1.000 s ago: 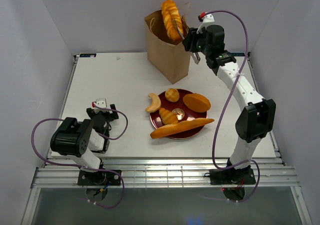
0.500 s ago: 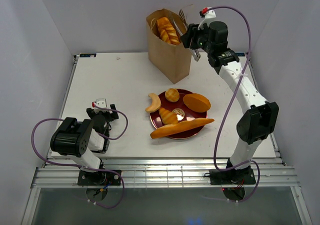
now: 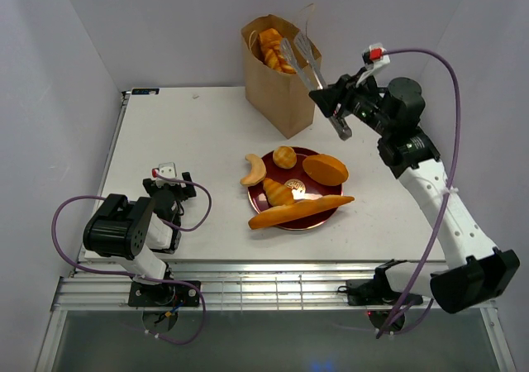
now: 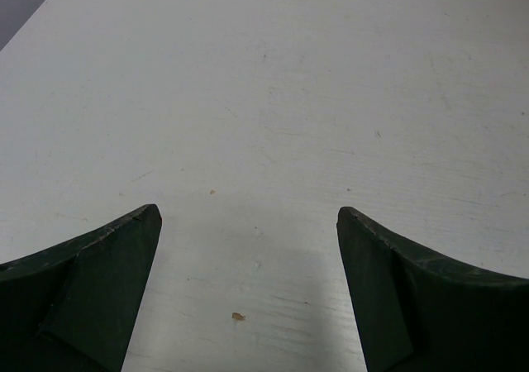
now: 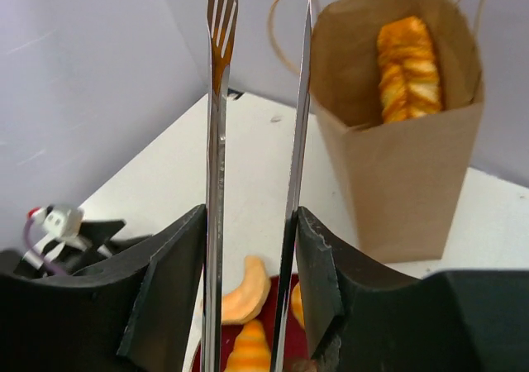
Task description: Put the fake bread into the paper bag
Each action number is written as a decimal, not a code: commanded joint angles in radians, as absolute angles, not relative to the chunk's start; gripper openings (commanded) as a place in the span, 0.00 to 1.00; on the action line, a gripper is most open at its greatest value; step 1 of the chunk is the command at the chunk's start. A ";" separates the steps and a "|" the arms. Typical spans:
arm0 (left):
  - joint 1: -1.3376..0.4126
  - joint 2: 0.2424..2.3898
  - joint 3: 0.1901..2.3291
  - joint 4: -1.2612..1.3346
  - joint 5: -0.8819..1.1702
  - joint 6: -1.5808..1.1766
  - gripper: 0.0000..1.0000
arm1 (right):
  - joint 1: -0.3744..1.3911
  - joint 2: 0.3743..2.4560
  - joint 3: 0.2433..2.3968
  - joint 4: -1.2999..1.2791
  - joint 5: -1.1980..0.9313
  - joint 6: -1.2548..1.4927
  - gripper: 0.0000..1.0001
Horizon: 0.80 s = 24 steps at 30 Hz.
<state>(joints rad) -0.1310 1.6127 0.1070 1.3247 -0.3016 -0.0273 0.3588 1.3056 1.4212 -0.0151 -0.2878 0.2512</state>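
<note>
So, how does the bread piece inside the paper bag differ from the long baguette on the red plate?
The bread piece stands nearly upright inside the paper bag; the baguette lies flat across the near edge of the red plate. The bread piece has a ridged surface; the baguette is smooth. Both are glossy golden orange.

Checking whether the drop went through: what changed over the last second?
The right gripper, gripping the tongs, dropped the ridged bread into the paper bag, then drew back nearer and rightward, tongs empty. Left gripper, plate and its breads stayed put.
</note>
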 commanded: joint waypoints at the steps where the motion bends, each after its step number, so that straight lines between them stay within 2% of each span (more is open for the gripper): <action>1: -0.127 1.595 0.115 1.422 -0.288 -0.040 0.98 | 0.382 1.194 1.258 0.074 -0.388 0.264 0.51; 6: -0.127 1.595 0.117 1.422 -0.288 -0.040 0.98 | 0.422 1.010 1.027 0.025 -0.460 0.250 0.51; 10: -0.126 1.595 0.117 1.422 -0.288 -0.040 0.98 | 0.456 0.914 0.933 -0.098 -0.492 0.186 0.52; 15: -0.127 1.595 0.117 1.424 -0.288 -0.040 0.98 | 0.546 0.822 0.908 -0.341 -0.451 0.061 0.54; 24: -0.127 1.595 0.115 1.424 -0.288 -0.040 0.98 | 0.644 0.799 0.914 -0.500 -0.390 0.005 0.54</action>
